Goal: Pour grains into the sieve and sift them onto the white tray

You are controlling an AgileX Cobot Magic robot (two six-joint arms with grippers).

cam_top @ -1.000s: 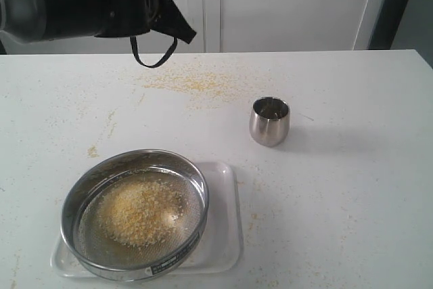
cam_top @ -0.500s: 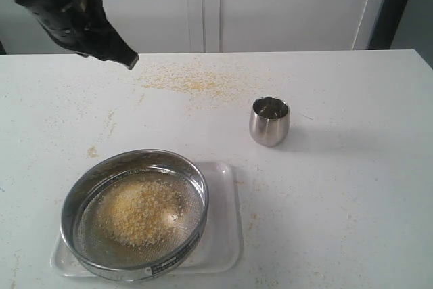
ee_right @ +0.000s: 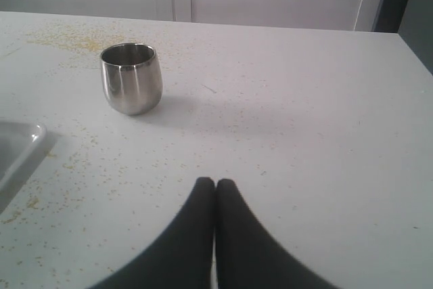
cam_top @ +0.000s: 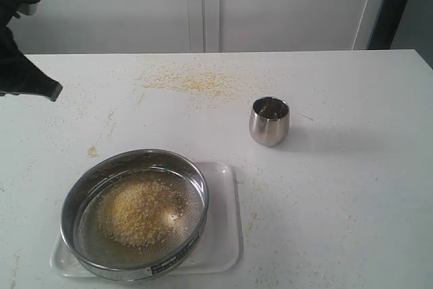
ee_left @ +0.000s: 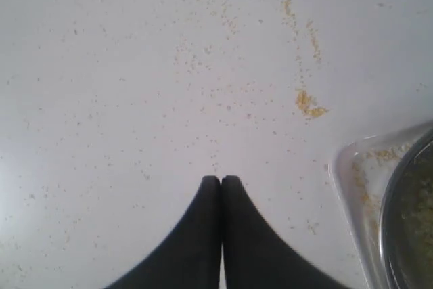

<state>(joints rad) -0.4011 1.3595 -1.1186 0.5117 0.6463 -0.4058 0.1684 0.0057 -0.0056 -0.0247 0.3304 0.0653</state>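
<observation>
The round steel-rimmed sieve (cam_top: 133, 212) rests on the white tray (cam_top: 226, 235) at the front left of the table. A heap of yellow and pale grains (cam_top: 141, 211) lies on its mesh. In the left wrist view a tray corner (ee_left: 352, 174) and the sieve rim (ee_left: 399, 221) show at the edge. My left gripper (cam_top: 53, 91) hovers at the far left edge, above the table and well behind the sieve, shut and empty (ee_left: 220, 179). My right gripper (ee_right: 215, 182) is shut with nothing in it, well above the table, out of the exterior view.
A small shiny steel cup (cam_top: 269, 121) stands upright right of centre, also in the right wrist view as the cup (ee_right: 131, 77). Yellow crumbs (cam_top: 193, 82) are strewn over the far middle of the table, with a small clump (ee_left: 308, 104) near the tray.
My left arm has swung from the upper middle-left to the far left edge of the exterior view and sunk lower. Sieve, tray and cup have not moved.
</observation>
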